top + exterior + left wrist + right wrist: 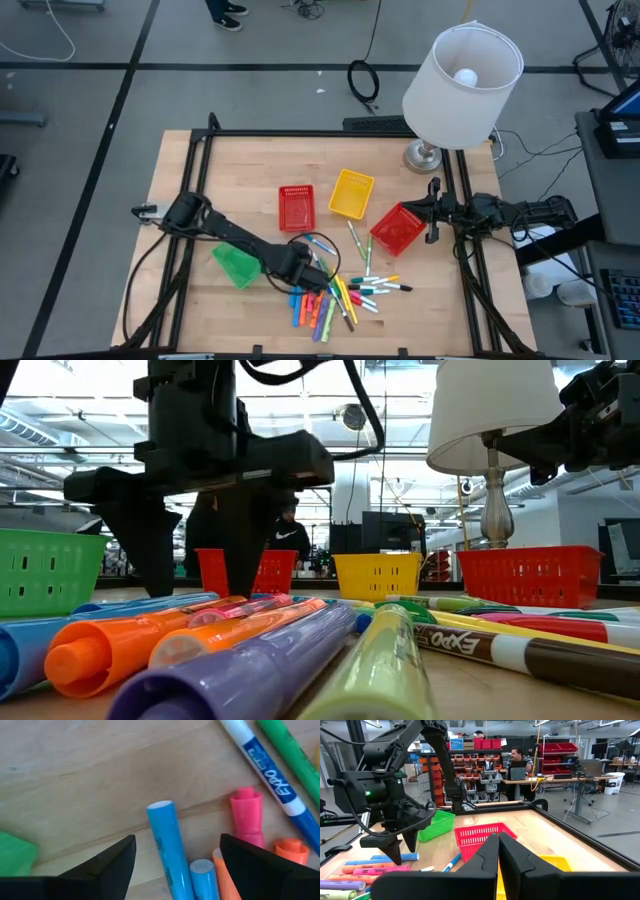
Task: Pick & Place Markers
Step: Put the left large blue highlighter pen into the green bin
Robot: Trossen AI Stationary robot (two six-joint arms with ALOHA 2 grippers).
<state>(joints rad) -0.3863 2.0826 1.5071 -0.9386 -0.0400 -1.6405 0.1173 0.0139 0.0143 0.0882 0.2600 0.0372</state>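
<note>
Several markers [335, 292] lie in a loose pile on the wooden table near its front edge. My left gripper [310, 272] points down over the pile's left end, open. In the left wrist view its fingers [177, 840] stand on either side of a light blue marker [165, 845] without touching it. A second blue marker [202, 875], a pink one [246, 815] and an orange one [290, 850] lie beside it. The low view shows the fingertips [195, 585] just above the markers. My right gripper [432, 212] waits shut at the table's right edge.
A green basket [236, 265] stands just left of the left gripper. A red basket [296, 207], a yellow one [351, 193] and another red one [397, 228] stand behind the pile. A lamp [460, 75] rises at the far right.
</note>
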